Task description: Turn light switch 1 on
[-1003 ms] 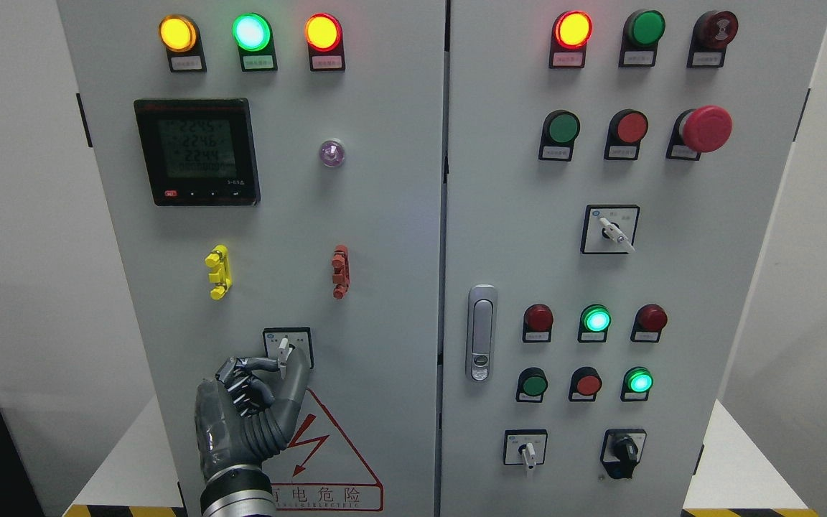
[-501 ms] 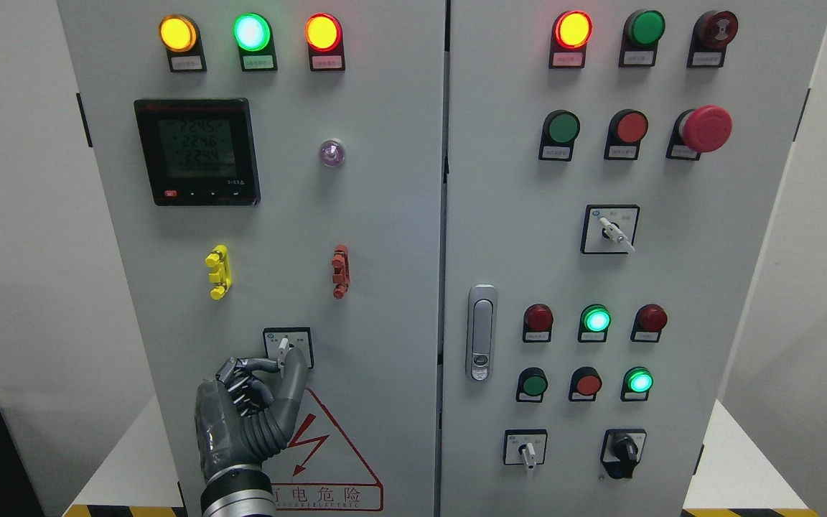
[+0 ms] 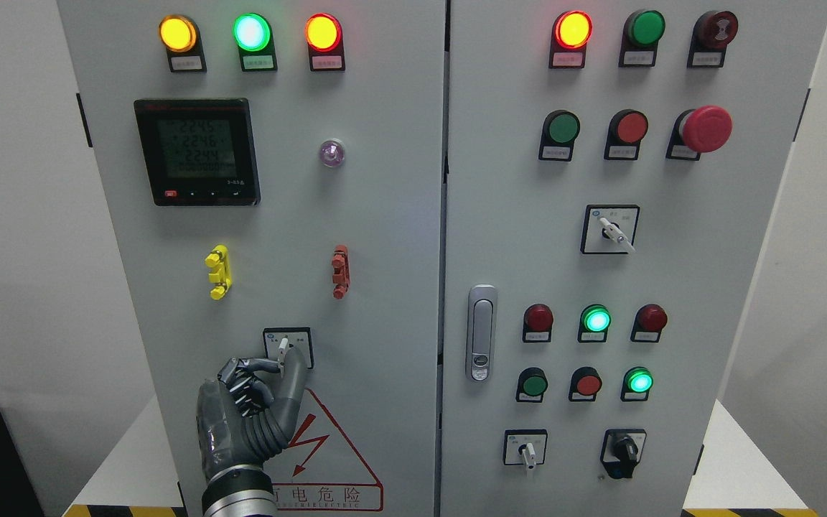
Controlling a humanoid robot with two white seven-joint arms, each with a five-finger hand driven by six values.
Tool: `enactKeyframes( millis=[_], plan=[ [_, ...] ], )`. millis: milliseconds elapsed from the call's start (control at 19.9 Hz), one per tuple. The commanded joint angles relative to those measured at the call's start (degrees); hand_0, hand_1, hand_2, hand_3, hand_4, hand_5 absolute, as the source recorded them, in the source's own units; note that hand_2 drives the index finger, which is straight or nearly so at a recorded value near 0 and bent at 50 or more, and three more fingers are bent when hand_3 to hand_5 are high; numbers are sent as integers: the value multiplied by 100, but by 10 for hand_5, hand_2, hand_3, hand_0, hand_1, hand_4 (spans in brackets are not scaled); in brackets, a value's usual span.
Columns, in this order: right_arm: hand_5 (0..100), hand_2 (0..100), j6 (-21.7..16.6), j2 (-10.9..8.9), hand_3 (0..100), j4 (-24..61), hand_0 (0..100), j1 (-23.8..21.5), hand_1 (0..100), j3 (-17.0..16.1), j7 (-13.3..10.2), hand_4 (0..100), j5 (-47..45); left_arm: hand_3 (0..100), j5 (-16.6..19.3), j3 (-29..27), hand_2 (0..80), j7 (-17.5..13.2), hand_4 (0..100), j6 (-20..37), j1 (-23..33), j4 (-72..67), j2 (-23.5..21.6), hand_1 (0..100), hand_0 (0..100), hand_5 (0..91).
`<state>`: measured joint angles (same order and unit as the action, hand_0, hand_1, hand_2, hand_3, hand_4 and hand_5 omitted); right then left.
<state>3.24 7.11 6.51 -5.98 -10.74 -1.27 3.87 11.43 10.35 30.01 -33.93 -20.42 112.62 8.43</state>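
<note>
A small rotary switch [image 3: 284, 347] with a white lever sits in a black-framed square plate low on the left cabinet door [image 3: 385, 215]. Its lever points about straight up. My left hand [image 3: 278, 363] reaches up from the bottom edge, and its thumb and forefinger pinch the lever from both sides. The other fingers are curled below. A small clear lamp [image 3: 332, 152] above on the same door is unlit. My right hand is out of view.
Three lit lamps [image 3: 250, 32] and a black meter [image 3: 197, 151] are high on the left door. Yellow [image 3: 217, 271] and red [image 3: 340, 271] clips sit mid-door. The right door carries push buttons, a red mushroom button [image 3: 705, 128], further rotary switches [image 3: 611, 230] and a door handle [image 3: 482, 332].
The hand has barely shifted, staying pinched on the lever. The lever still points about straight up.
</note>
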Motion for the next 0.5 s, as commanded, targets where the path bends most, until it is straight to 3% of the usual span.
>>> enactKeyframes(
  millis=[0,451],
  plan=[
    [0,0,1,1,0,0,0,0,0,2,4,0,0,1000,-1,11,595,-22,964,0,-5,-3,0,597,285,849],
    [0,0,1,1,0,0,0,0,0,2,4,0,0,1000,-1,11,595,-22,964,9,-5,-3,0,569,327,848]
  ],
)
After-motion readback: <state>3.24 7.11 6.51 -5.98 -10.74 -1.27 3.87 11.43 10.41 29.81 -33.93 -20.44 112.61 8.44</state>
